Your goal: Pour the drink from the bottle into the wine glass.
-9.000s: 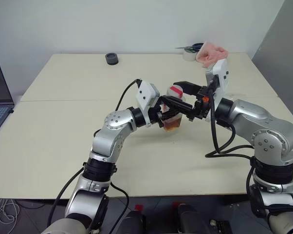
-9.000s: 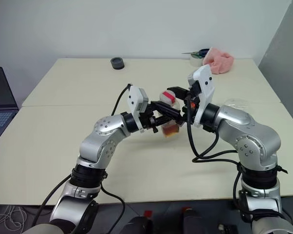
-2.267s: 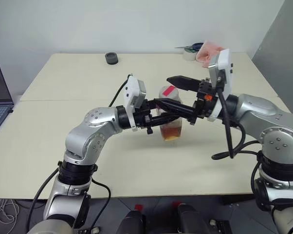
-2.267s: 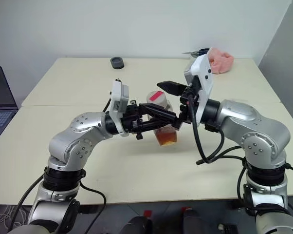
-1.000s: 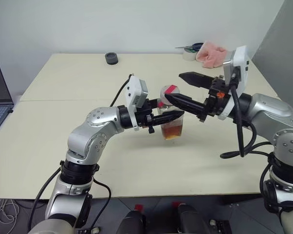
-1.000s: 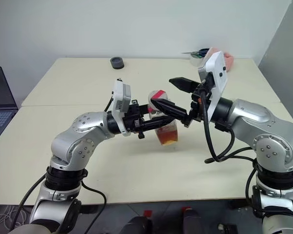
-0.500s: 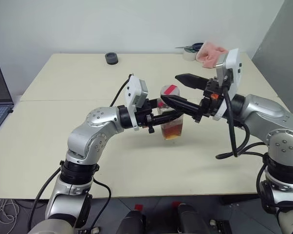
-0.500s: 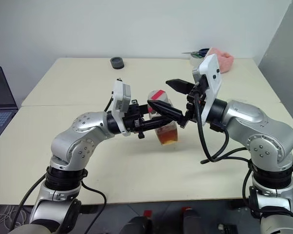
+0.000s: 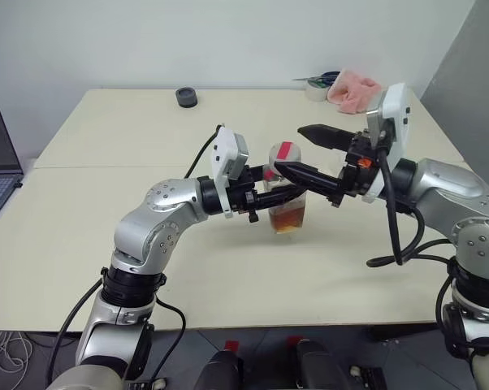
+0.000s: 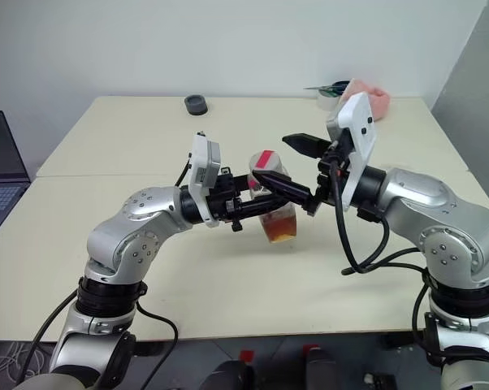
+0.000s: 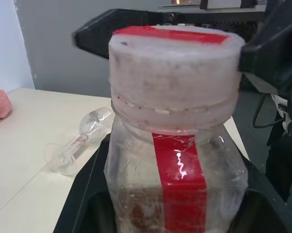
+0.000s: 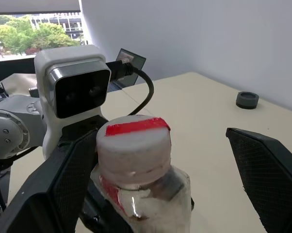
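The bottle (image 9: 284, 188) is held upright above the middle of the tabletop (image 9: 106, 236), clear of its surface. It is small, clear and squarish, with a red strip running up its front and across its whitish round cap (image 12: 133, 141); the amber-brown drink (image 9: 287, 218) fills only its lower part. The left gripper (image 9: 287, 193) has its jaws pinched on the bottle's body. The right gripper (image 9: 297, 149) has its jaws spread wide, one finger on each side of the cap and apart from it. The wine glass (image 11: 80, 141) lies on its side on the tabletop, clear, with nothing in its bowl.
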`<state>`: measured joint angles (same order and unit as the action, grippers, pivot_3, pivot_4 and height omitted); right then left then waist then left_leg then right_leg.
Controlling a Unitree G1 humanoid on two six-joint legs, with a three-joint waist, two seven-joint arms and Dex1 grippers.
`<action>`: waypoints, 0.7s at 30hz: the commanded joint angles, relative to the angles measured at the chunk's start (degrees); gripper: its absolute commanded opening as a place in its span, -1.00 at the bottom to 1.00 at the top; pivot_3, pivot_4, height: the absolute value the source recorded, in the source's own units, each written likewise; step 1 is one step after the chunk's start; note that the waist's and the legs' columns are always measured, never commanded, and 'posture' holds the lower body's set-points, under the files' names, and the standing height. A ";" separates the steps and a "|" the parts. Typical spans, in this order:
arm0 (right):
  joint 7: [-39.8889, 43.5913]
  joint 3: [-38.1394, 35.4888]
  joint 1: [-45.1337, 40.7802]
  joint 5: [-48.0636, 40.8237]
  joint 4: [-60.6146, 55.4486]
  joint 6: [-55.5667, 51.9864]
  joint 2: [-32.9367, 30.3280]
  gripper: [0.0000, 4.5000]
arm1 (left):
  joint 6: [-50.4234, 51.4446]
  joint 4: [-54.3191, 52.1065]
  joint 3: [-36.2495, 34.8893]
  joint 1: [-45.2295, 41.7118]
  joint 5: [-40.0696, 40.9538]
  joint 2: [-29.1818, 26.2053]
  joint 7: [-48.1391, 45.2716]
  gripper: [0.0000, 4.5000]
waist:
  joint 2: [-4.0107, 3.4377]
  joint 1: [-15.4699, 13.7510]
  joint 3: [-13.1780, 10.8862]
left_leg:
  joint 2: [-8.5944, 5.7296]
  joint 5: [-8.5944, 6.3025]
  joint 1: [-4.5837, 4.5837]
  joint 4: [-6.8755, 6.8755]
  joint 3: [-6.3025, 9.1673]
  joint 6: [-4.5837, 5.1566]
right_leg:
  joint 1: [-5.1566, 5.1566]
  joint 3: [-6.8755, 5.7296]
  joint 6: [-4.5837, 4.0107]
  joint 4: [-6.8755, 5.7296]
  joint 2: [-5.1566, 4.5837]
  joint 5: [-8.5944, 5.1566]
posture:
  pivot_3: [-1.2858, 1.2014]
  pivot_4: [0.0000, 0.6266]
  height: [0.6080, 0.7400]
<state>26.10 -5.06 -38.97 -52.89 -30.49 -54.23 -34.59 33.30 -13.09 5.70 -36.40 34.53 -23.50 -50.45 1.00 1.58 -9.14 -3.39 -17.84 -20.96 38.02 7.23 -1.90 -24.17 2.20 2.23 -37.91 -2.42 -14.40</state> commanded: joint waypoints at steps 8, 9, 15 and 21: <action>-1.09 -5.25 1.34 -0.06 -0.13 0.09 -3.42 0.99 | -1.41 -1.89 -1.47 -1.80 0.66 0.17 -0.60 -0.14 | 0.00 -0.06 0.00 | 0.00 0.00 0.00 0.01 0.00 0.00 | 0.02 -0.01 0.00 0.01 0.00 0.00 | 0.03 -0.52 1.00; -1.14 -5.41 1.52 -0.37 -0.28 0.00 -3.61 0.99 | -1.42 -1.86 -1.50 -1.80 0.61 0.23 -0.68 -0.14 | 0.00 -0.07 0.00 | 0.00 0.00 0.00 0.01 -0.01 0.00 | 0.01 0.00 0.00 0.02 0.00 0.00 | 0.03 -0.52 1.00; -1.49 -6.01 1.99 -1.56 -0.70 -0.28 -4.12 0.99 | -1.47 -1.81 -1.58 -1.76 0.45 0.42 -0.81 -0.14 | 0.00 -0.03 0.00 | 0.01 0.00 0.00 0.00 -0.02 0.00 | 0.01 0.01 0.00 0.01 0.01 0.00 | 0.03 -0.52 1.00; -1.14 -5.98 2.49 -2.28 -0.99 -0.78 -4.45 0.99 | -1.57 -1.78 -1.64 -1.62 0.38 0.37 -0.82 -0.14 | 0.00 -0.04 0.00 | 0.01 0.00 0.00 0.00 -0.01 0.00 | 0.01 0.00 0.00 0.01 0.01 0.00 | 0.03 -0.52 1.00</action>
<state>24.83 -9.38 -36.56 -53.72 -29.72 -54.81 -38.05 33.22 -12.80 4.76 -36.60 34.51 -23.30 -50.84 1.00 1.55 -9.14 -3.38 -17.84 -20.96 38.02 7.22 -1.90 -24.16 2.21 2.23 -37.91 -2.41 -14.40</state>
